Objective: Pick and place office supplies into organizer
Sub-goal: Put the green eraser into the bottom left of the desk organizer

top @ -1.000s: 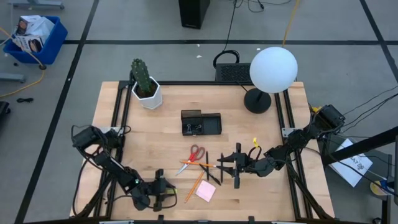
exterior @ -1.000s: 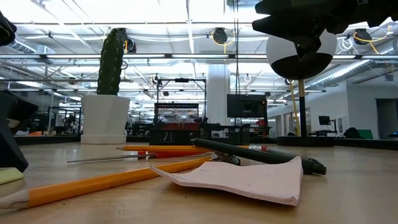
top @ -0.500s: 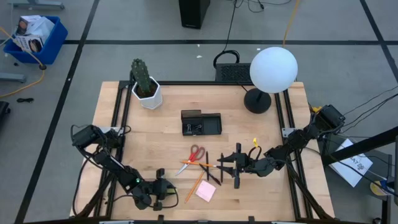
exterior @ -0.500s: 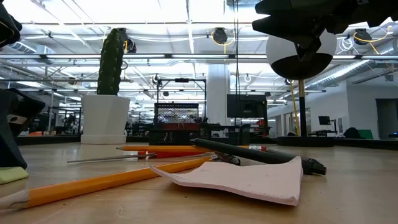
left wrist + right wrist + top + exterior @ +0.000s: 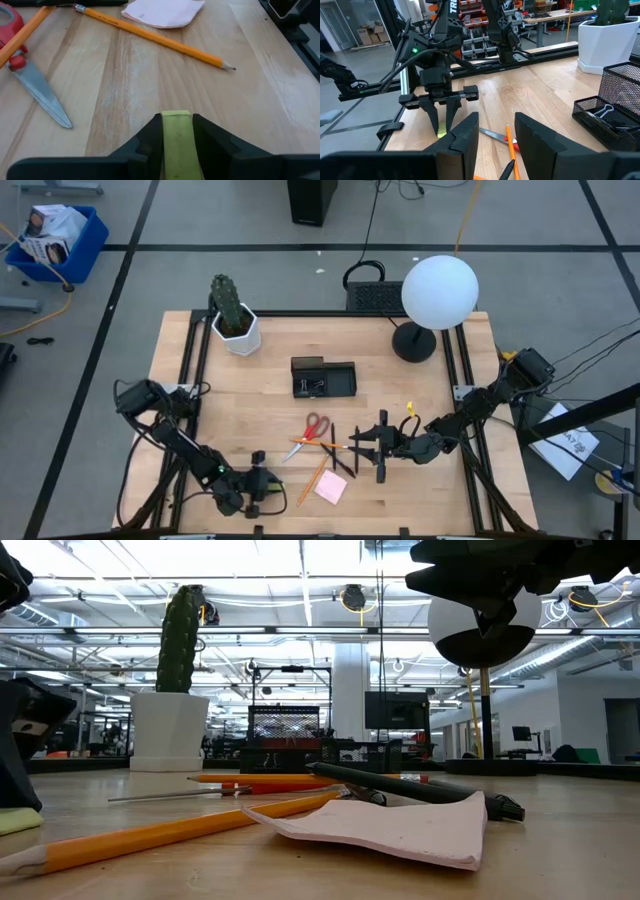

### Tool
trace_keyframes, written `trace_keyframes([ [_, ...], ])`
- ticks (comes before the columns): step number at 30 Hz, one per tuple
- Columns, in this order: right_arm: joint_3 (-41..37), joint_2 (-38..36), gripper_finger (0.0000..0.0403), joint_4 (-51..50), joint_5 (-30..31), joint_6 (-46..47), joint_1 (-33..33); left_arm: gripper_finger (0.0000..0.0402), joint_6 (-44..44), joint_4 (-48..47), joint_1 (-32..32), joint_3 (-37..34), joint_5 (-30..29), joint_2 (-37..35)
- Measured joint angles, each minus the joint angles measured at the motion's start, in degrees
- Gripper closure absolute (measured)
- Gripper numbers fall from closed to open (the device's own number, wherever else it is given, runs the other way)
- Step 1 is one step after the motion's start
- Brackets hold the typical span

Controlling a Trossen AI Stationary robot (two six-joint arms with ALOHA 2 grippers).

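Observation:
My left gripper (image 5: 262,483) stands near the table's near edge, left of the supplies, shut on a small yellow-green flat piece (image 5: 176,142). My right gripper (image 5: 378,448) hovers open and empty just right of the supplies; it touches nothing. Red-handled scissors (image 5: 312,430), orange pencils (image 5: 318,472), black pens (image 5: 345,458) and a pink sticky-note pad (image 5: 331,487) lie flat on the wood. The black organizer (image 5: 323,377) stands behind them at mid-table with small black clips (image 5: 600,112) in one compartment. My left gripper pinches the yellow-green piece (image 5: 176,131) between its two fingers, which lie on its two narrow side edges. In the right wrist view the fingers (image 5: 434,114) point down from above. The piece's lower end (image 5: 441,133) sticks out below the fingertips, low at the table top.
A white pot with a cactus (image 5: 234,320) stands at the far left. A lamp with a white globe (image 5: 438,292) stands at the far right. Bare wood lies between the supplies and the organizer. Black rails (image 5: 190,380) run along the table's sides.
My left gripper has shifted slightly at the near left of the table, now shut on the yellow-green piece, which stays low at the table top.

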Motion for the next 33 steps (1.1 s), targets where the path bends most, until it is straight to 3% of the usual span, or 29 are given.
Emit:
trace_keyframes([
  [10, 0.00, 0.00, 0.0284, 0.00, 0.00, 0.00, 0.02, 0.0294, 1.63, -6.13, 2.28, -0.11, 0.71, -5.08],
  [27, 0.00, 0.00, 0.0284, -0.02, 0.00, 0.00, 0.01, 0.0294, 5.35, -4.23, 9.44, -0.01, -1.34, -5.32],
  [33, 0.00, 0.01, 0.0284, -0.04, 0.00, 0.00, 0.02, 0.0293, 10.50, -3.52, 13.42, -0.01, -1.48, -5.35],
])
